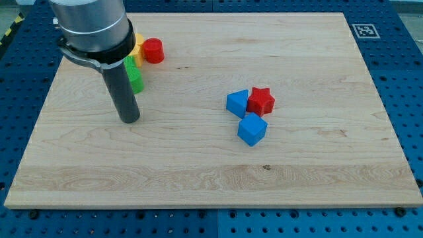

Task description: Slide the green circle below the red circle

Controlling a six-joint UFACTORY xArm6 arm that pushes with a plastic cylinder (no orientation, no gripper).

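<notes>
The red circle (153,51) lies near the board's top left. A green block (135,77), its shape partly hidden by the rod, sits just below and left of the red circle. A yellow block (137,47) peeks out left of the red circle, mostly hidden by the arm. My tip (129,120) rests on the board just below the green block, slightly to its left.
A blue triangular block (237,104), a red star (261,100) and a blue cube-like block (252,129) cluster right of the board's centre. The wooden board (211,185) lies on a blue perforated table. A fiducial marker (363,30) is at the top right.
</notes>
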